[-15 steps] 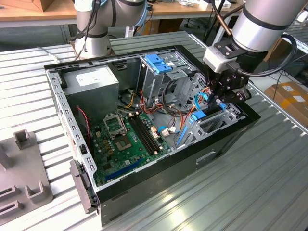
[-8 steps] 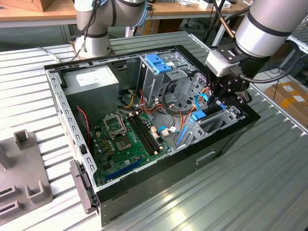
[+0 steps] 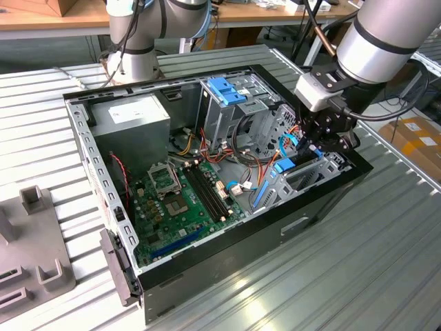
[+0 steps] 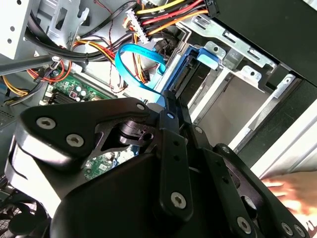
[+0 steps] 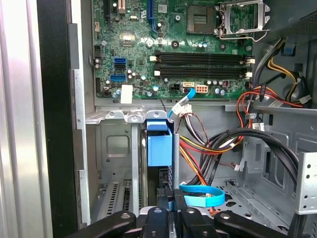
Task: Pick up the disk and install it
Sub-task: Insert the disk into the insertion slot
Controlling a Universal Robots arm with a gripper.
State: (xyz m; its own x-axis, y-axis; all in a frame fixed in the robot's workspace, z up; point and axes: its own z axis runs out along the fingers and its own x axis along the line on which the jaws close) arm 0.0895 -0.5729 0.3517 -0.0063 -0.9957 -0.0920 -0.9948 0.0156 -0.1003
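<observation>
**Disk on edge in bay, gripper clamped on its end**

Case (image 3: 227, 255): black sheet-metal box, side off, lying on a ribbed metal table (image 3: 344, 276). Inside is a green board (image 3: 172, 200) w/ long black slots, plus bundles of red, yellow and black wires. A thin glossy blue cable (image 5: 200, 196) curls in a flat loop. Bay (image 5: 116, 148): bare silver stamped steel w/ slots and bent tabs, at the case end on the exterior view's right.

Disk (image 5: 159, 148): flat grey slab w/ bright blue plastic rails and a blocky blue tab at one end. It stands on edge in the bay, tab end toward the board.

Gripper (image 5: 171, 210): matte black linkage w/ bolted joints and two slim fingers (image 5: 157, 218). Jaws are drawn nearly together, pinching the disk at the end opp. the tab. In both wrist views the blue rail runs out from between them. The cable loop lies just beside the fingers. In the exterior view the gripper hangs over the bay, the arm's grey wrist above it.
</observation>
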